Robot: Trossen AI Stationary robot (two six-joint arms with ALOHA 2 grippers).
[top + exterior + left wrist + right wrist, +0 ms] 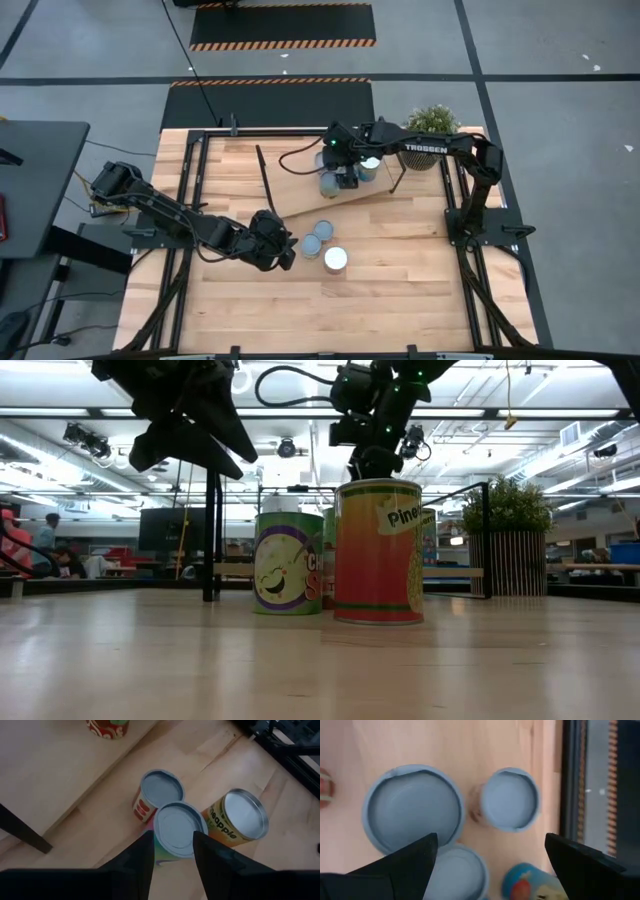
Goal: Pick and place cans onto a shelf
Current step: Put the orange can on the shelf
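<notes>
Three cans stand upright on the tabletop: a rainbow-sided one, a red-labelled one and a pineapple can, also in the low view. My left gripper hangs open above and just left of them, its fingers framing the rainbow can's top from higher up without touching it. The shelf lies slanted at the table's far middle. Several cans with pale-blue tops stand on it. My right gripper hovers wide open above them.
A potted plant stands at the far right beside the right arm. The shelf's black frame ends stick up at both ends of the board. A black rail runs beside the shelf. Bare tabletop lies toward the near edge.
</notes>
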